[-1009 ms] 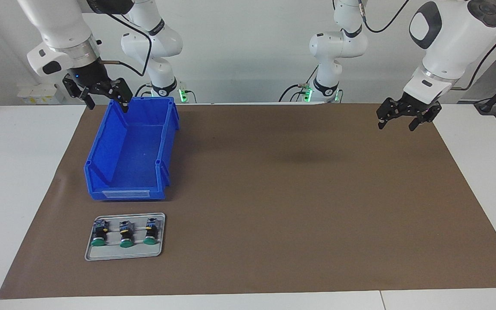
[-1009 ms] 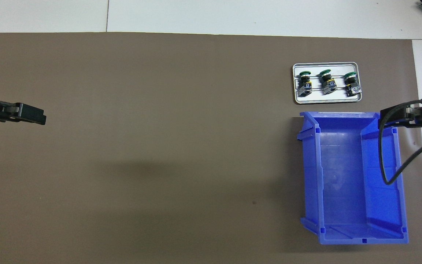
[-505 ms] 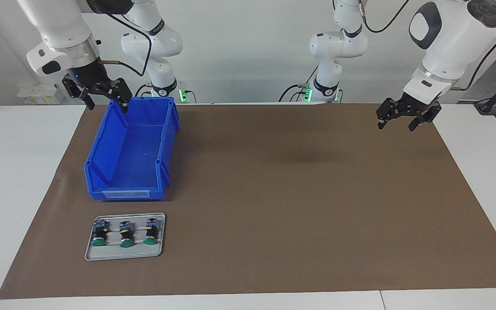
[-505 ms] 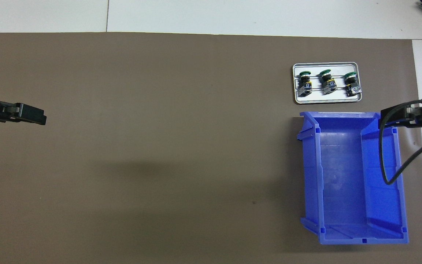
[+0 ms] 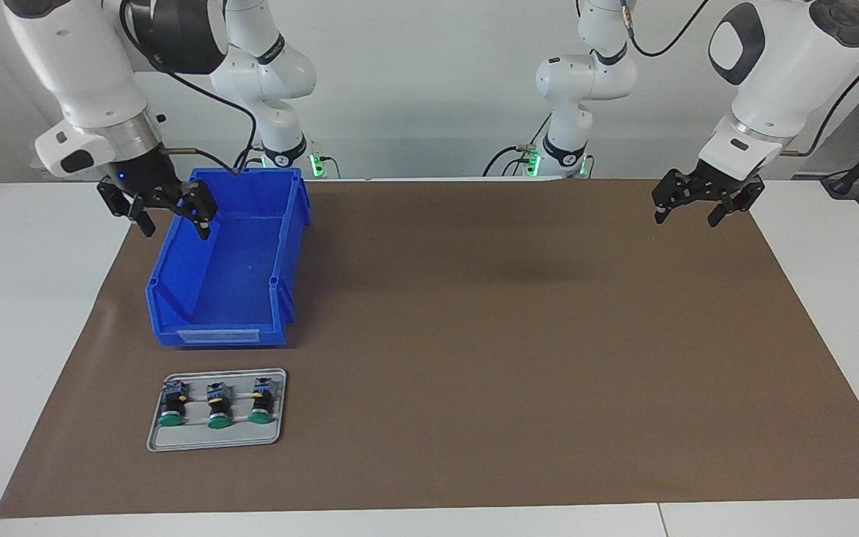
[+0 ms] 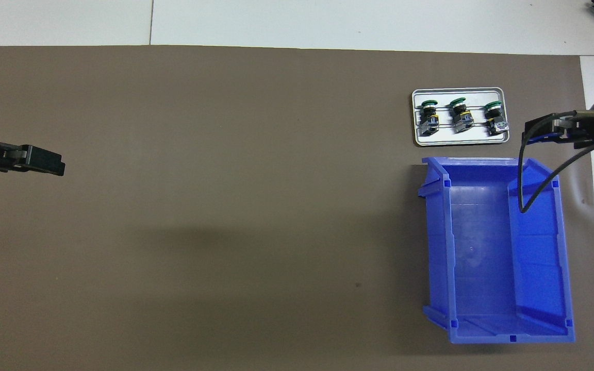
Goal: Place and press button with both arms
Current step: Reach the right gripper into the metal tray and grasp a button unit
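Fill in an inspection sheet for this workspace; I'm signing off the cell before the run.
Surface: brown paper mat on a white table.
Job's things: three green-capped push-buttons lying in a row on a flat grey metal tray; none picked.
Clutter: empty blue plastic bin, nearer the robots than the tray.
Grippers: right gripper up over the bin's outer wall, jaws apart, holding nothing; left gripper waits over the mat at its own end, jaws open, empty.
Cables: black cable from the right wrist loops over the bin.
Surroundings: white wall, arm bases with green lights.
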Controlling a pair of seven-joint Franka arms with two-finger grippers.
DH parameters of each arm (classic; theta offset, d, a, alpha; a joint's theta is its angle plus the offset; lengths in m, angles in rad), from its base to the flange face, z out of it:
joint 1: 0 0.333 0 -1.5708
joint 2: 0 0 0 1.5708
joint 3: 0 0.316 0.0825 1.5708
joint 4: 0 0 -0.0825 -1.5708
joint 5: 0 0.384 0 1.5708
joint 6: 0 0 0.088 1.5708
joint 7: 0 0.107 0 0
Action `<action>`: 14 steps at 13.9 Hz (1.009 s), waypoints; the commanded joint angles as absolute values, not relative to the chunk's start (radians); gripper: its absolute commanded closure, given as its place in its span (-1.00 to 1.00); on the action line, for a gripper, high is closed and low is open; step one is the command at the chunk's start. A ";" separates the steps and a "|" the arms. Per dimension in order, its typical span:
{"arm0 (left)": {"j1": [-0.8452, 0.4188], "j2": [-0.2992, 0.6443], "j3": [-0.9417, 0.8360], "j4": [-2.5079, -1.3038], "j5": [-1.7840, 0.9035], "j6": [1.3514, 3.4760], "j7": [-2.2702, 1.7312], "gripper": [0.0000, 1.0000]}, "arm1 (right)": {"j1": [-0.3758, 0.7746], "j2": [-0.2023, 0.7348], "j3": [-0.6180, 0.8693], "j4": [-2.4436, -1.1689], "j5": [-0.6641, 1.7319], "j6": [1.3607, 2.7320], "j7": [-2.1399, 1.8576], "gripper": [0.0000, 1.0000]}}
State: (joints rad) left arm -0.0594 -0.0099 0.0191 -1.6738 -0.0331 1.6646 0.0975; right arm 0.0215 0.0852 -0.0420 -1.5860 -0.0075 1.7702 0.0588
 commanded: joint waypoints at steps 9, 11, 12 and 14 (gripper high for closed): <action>-0.058 -0.035 0.021 -1.703 -0.032 1.683 0.025 -1.00 | -0.029 0.379 -0.044 -1.560 0.072 2.103 -0.199 -0.68; -0.052 -0.037 0.021 -1.704 -0.032 1.678 0.025 -1.00 | -0.028 0.417 -0.044 -1.563 0.071 2.153 -0.218 -0.67; -0.049 -0.037 0.021 -1.703 -0.032 1.678 0.025 -1.00 | -0.029 0.437 -0.044 -1.568 0.071 2.187 -0.221 -0.66; -0.049 -0.037 0.023 -1.704 -0.032 1.678 0.025 -1.00 | -0.037 0.486 -0.043 -1.574 0.074 2.236 -0.256 -0.63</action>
